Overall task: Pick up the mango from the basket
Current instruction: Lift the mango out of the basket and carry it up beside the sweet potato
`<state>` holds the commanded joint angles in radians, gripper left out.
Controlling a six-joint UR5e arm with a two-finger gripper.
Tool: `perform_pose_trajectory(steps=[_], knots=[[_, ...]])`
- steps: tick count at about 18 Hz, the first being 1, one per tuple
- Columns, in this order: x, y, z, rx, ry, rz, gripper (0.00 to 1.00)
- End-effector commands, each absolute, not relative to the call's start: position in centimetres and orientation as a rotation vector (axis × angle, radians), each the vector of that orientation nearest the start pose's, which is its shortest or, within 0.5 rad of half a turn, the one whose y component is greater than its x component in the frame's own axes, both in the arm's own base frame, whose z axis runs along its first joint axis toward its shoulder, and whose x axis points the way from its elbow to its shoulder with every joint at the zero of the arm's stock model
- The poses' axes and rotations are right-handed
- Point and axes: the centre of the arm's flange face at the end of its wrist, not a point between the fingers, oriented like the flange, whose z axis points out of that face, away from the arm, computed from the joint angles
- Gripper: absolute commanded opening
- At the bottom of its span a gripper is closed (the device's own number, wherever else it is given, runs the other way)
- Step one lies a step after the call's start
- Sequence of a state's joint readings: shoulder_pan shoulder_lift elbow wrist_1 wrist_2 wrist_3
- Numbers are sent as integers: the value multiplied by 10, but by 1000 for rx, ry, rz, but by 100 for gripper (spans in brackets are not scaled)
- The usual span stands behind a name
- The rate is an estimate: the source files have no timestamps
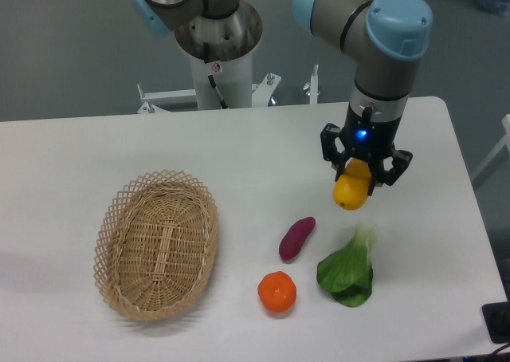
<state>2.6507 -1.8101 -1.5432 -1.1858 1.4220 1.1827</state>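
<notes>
Tool [356, 173] clamped on the mango [352, 190], up in the air, well off the tabletop [239, 147]. Mango hanging with its long way pointing almost straight down, right under the tool at 6 o'clock. Basket [157, 244] lying well apart at about 8 o'clock, with nothing in it. Below: leafy green [349, 268], purple sweet potato [296, 238], tangerine [276, 292]. Picking up looks done.
</notes>
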Motion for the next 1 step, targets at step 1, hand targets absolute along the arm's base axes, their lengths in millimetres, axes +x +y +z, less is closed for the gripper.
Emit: perform_pose_trajectory(steps=[1], knots=[[-459, 413, 413, -2926, 169, 137, 60]])
